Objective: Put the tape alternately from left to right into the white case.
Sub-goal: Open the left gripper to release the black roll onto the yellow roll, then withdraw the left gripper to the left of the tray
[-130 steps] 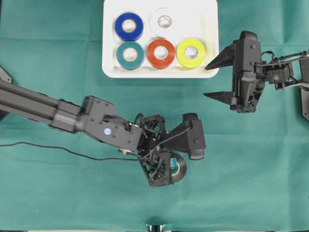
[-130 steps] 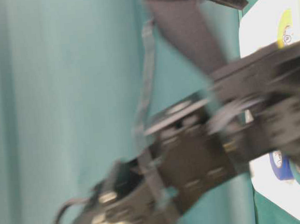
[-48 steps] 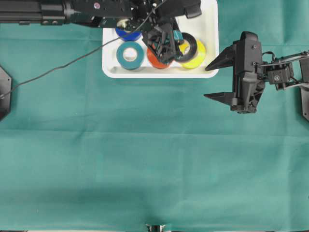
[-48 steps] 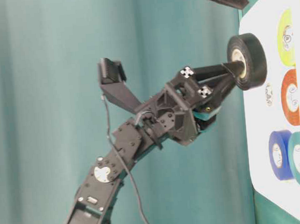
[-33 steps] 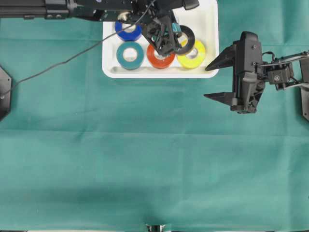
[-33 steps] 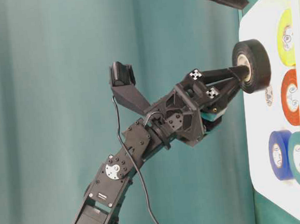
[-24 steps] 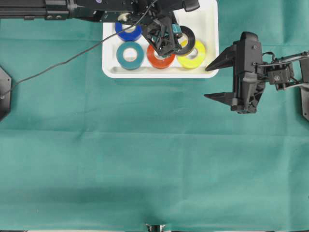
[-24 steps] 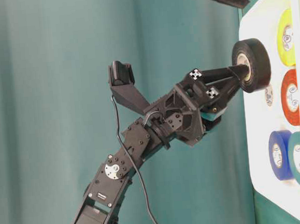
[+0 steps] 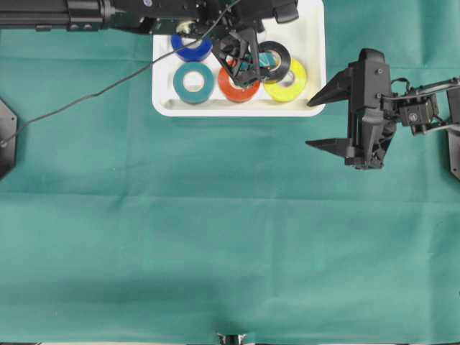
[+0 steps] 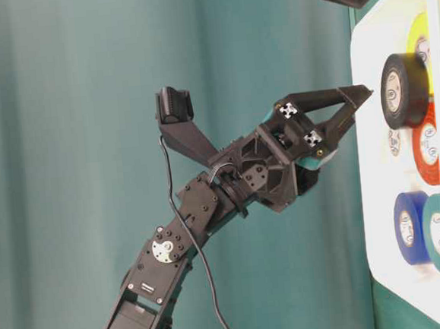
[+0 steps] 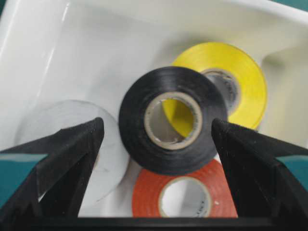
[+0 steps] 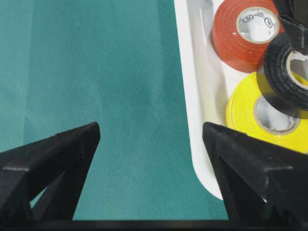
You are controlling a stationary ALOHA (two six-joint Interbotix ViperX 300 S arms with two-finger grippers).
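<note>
Release has just happened: half a second ago your left gripper (image 10: pixel 356 102) was clamped on the black roll (image 9: pixel 274 59), and now its jaws stand wide apart with that roll free between and below them. The black roll sits inside the white case (image 9: pixel 310 86), tilted, leaning on the yellow roll (image 9: pixel 287 77) and the red-orange roll (image 9: pixel 237 85), with the white roll (image 11: pixel 67 139) at its 8 o'clock in the wrist view. The blue roll (image 9: pixel 190 49) and teal roll (image 9: pixel 194 82) lie toward the case's 9 o'clock end. Your right gripper (image 9: pixel 329 118) hangs over the green surface (image 9: pixel 215 237) just off the case's 4 o'clock corner, jaws apart and empty. With all six rolls in the case, you can judge the task essentially finished; the black one is stacked rather than flat, so lift the left arm out cleanly.
</note>
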